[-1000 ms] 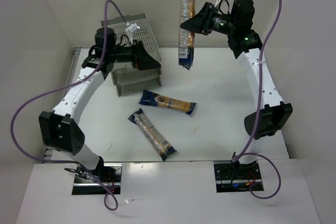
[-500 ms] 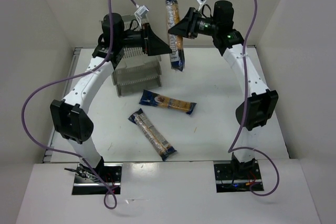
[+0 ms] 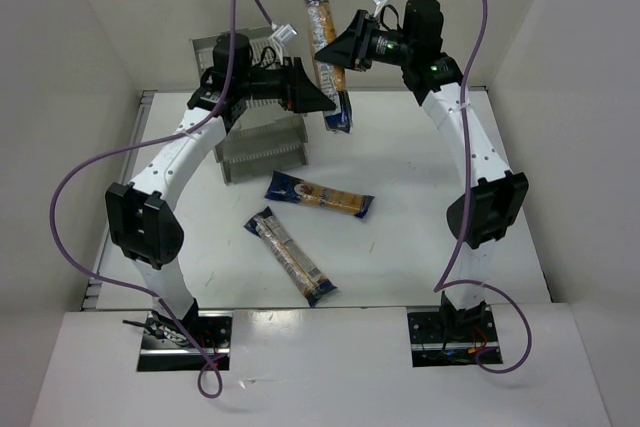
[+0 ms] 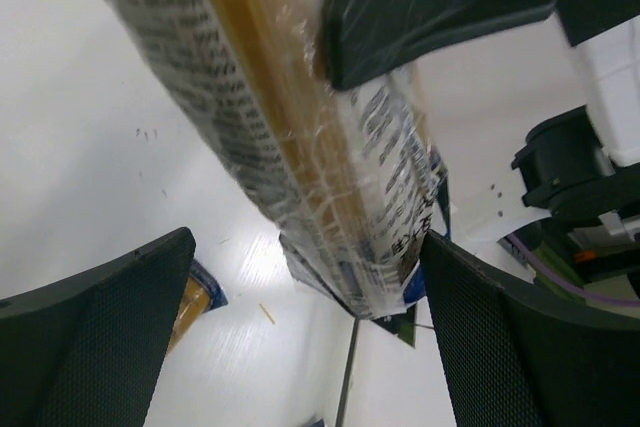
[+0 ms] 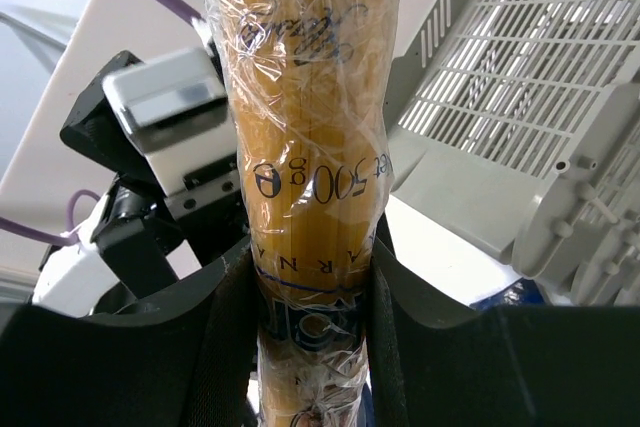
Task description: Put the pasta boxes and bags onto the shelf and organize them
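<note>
Just right of the shelf, lifted clear of the table, one spaghetti pack hangs close to upright, leaning a little. It looks light, but it is long, with brittle strands inside a slick, crinkly film. A pinch near mid-length, as it has now, should balance it. A hard squeeze or a knock against the shelf's slats could snap the pasta, and the film may slip between the pads.

The right gripper is clenched on the pack's yellow middle, its arm reaching in from the side away from the shelf. The left gripper stretches out level from above the shelf, jaws spread wide to either side of the pack's lower part and grasping nothing. Whether a finger brushes the film I cannot tell.

In front of the shelf, toward the arm bases, a second pack and a third pack lie flat on the table.
</note>
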You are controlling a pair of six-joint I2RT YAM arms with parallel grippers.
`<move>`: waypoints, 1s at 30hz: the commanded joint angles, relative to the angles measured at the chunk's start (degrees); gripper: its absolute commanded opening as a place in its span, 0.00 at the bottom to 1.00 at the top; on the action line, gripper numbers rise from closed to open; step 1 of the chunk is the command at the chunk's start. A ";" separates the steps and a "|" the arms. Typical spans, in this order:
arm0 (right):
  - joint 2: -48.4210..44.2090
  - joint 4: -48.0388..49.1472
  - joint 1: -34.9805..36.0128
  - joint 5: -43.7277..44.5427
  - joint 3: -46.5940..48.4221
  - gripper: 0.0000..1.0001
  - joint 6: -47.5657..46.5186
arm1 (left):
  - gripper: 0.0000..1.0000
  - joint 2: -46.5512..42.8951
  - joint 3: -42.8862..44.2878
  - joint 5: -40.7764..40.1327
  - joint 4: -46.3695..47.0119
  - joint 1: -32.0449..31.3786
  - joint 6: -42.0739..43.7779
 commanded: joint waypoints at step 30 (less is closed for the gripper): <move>-3.01 -0.10 3.75 8.41 4.94 0.73 3.79 | 0.14 -0.23 1.89 1.25 13.66 0.33 -14.64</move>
